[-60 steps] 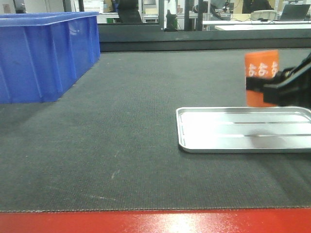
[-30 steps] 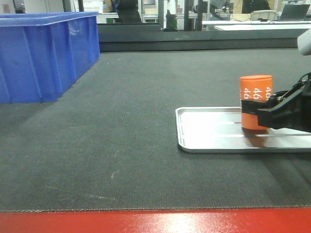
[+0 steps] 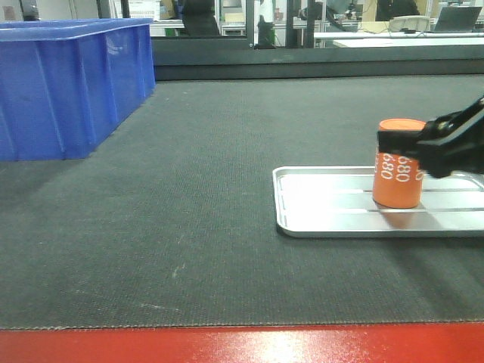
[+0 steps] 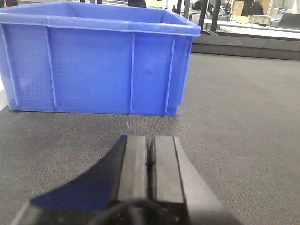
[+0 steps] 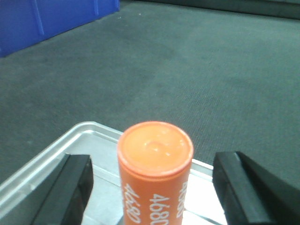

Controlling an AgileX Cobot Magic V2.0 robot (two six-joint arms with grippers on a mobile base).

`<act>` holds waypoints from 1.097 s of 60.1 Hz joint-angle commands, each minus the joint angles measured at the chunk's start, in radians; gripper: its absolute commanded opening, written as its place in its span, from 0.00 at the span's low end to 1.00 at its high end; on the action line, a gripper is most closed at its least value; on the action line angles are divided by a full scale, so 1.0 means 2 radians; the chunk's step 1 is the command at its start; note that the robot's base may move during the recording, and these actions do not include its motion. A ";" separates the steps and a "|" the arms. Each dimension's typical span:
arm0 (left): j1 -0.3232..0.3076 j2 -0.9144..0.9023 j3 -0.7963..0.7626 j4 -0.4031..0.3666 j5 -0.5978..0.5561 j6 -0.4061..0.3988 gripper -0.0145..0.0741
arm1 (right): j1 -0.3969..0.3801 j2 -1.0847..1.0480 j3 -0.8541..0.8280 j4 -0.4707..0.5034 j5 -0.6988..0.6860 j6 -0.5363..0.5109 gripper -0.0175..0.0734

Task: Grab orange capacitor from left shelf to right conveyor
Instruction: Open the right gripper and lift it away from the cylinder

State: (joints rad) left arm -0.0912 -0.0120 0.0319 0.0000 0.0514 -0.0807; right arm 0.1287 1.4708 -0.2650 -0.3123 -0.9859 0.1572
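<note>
Since the earlier frames the orange can [image 3: 399, 164] had come down from mid-air onto the metal tray [image 3: 325, 204], and the right gripper [image 5: 152, 187] had let go: a moment before, its black fingers were clamped round the can's middle, but now they stood wide, w/ clear gaps on both sides. In the wrist view the can sat upright between the two fingers [image 5: 65, 190], touching neither, flat top facing up, "4680" print readable on its side. From the front the gripper had also risen, so its fingers reached only about the can's top edge.

Judgement: release looked done, so the delivery part of the task was basically finished. One snag: the can stood in the tray, which lay on the belt [image 3: 212, 189], not on the belt surface itself. Whether that counts, can't say. Next step would prob. be backing the arm off w/o clipping the can.

Left gripper [image 4: 149, 159] sat pinched tight, fingers touching, nothing between them, low over the belt, w/ the blue bin [image 4: 93, 61] straight ahead of it.

Containers: tray held only the can, near its middle, just below the right gripper. Bin was well off to the left of that gripper; its inside wasn't visible from any view, so contents unknown. The shelf wasn't in view.
</note>
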 commanded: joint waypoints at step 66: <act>0.000 -0.010 -0.003 0.000 -0.045 0.000 0.05 | -0.002 -0.503 -0.001 -0.067 0.458 0.167 0.25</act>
State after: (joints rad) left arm -0.0912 -0.0120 0.0319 0.0000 0.0514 -0.0807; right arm 0.1287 0.4659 -0.2400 -0.4428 0.0246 0.4916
